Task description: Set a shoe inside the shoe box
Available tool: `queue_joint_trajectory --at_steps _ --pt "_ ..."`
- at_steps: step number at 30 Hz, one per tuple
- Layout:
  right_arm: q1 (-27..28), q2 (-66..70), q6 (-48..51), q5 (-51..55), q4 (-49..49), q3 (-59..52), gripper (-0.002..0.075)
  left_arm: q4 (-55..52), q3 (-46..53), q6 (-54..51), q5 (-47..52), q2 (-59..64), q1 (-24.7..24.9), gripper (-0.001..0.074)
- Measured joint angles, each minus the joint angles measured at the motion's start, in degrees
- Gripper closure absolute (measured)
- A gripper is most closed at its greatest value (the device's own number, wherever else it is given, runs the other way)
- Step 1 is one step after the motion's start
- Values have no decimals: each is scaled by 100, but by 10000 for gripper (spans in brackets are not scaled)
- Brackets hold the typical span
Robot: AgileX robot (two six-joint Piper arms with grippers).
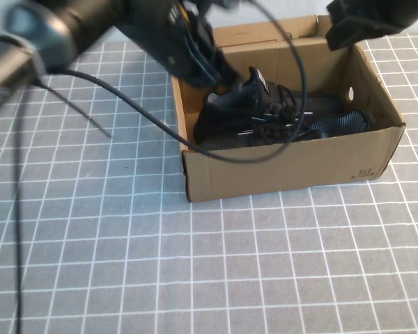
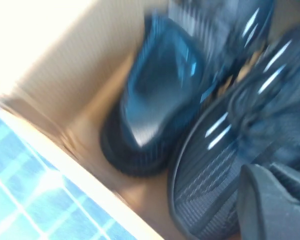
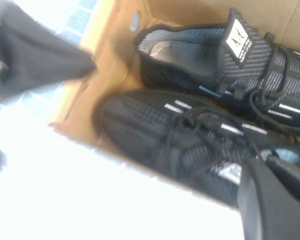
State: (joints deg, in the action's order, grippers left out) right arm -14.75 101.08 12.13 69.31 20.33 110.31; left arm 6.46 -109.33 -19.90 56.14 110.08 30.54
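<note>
The brown cardboard shoe box (image 1: 285,170) stands open right of the table's middle, with two black mesh shoes lying side by side in it. One shoe (image 1: 292,129) lies along the front wall, the other (image 1: 240,97) behind it with its heel raised. My left gripper (image 1: 226,76) hovers above the box's left end beside that heel, shut and holding nothing. In the left wrist view its shut fingers (image 2: 270,200) hover over a shoe (image 2: 215,155). My right gripper (image 1: 341,31) hangs over the box's far right corner, shut and empty, with the shoes (image 3: 190,135) below it.
A black cable (image 1: 125,104) loops from the left arm across the grey gridded mat and over the box's front left part. The box's right wall has a small round hole (image 1: 350,92). The lid flap (image 1: 265,31) stands behind the box.
</note>
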Motion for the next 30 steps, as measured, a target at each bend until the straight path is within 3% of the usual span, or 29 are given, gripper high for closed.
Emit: queue_joint_trajectory --at_steps 8,16,30 --pt "0 -960 -12 248 -10 -125 742 -11 673 0 -780 -1341 0 736" --pt "0 -2745 -475 285 -510 -1279 742 -41 3208 -8 -2924 -3447 0 736" --pt "0 -6990 -573 173 -698 -4846 742 312 7828 307 -5010 -6960 0 736"
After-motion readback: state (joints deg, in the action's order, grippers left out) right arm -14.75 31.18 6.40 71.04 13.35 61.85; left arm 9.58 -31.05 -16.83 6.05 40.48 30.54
